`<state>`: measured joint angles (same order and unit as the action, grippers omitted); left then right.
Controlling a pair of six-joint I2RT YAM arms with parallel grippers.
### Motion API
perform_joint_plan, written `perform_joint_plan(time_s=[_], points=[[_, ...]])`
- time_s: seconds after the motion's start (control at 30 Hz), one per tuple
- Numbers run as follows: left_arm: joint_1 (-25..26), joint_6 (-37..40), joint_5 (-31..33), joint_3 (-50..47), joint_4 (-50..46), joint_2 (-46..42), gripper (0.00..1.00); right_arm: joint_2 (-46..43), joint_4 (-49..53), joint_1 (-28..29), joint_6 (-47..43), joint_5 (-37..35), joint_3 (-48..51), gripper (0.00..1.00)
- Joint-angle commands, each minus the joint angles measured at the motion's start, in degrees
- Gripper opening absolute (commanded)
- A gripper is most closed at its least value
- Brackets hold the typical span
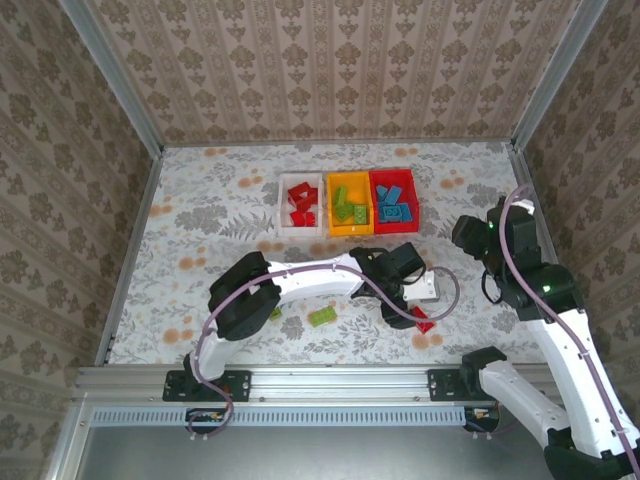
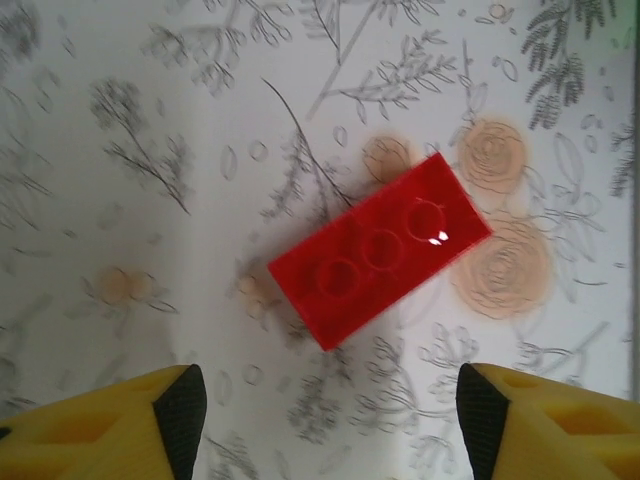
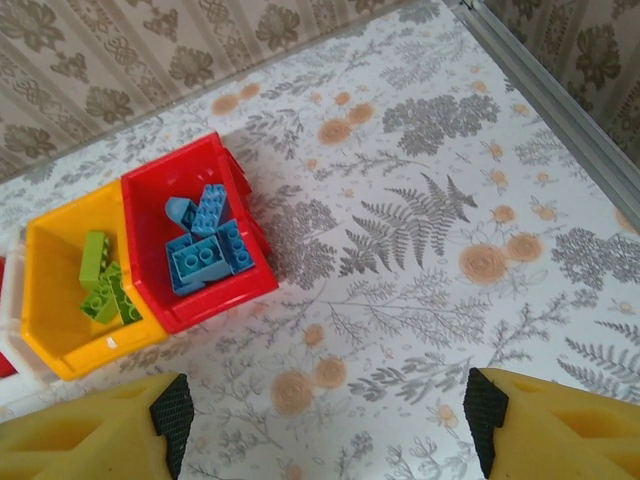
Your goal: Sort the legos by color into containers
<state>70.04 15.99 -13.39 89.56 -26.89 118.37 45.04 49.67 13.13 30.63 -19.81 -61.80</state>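
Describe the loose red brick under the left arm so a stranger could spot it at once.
From the row of three bins at the floral table's far middle, come nearer to the left arm's open tool. A red brick lies flat on the table beneath it. The loose brick to its left is lime green; the other red bricks sit in the white bin.

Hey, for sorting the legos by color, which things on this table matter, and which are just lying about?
Part of the job: white bin, yellow bin, red bin, loose red brick, loose green brick, binned blue bricks.
Not part of it: floral table cover, patterned walls, metal front rail.
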Motion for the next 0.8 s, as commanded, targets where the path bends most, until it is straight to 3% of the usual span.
perform_joint_plan(time_s=[0.0,0.03,0.07,0.1,0.2,0.43,0.77], points=[[0.5,10.6,2.7,-1.6,8.7,0.1,0.73,-1.9,4.5,-0.3,-0.5,-1.8,-1.8,0.76],[0.5,12.0,2.3,-2.0,9.9,0.2,0.74,-2.1,4.9,-0.3,-0.6,-1.8,-1.8,0.76],[0.6,13.3,1.8,-2.2,11.0,0.5,0.9,-2.3,5.3,-0.3,-0.7,-1.7,-1.9,0.77],[0.6,14.0,1.3,-2.2,11.7,0.9,0.91,-2.5,5.6,-0.3,-0.8,-1.6,-2.1,0.77],[0.7,17.1,-2.5,-0.7,9.7,2.4,0.92,-2.5,6.0,-0.4,-1.3,-1.2,-2.1,0.77],[1.4,19.3,-4.6,-0.8,8.7,3.3,0.91,-1.9,5.2,-0.4,-1.7,0.1,-1.5,0.78],[2.5,17.0,-3.7,0.8,9.5,7.1,0.89,-1.5,4.3,-0.9,-1.6,1.8,-0.5,0.78]])
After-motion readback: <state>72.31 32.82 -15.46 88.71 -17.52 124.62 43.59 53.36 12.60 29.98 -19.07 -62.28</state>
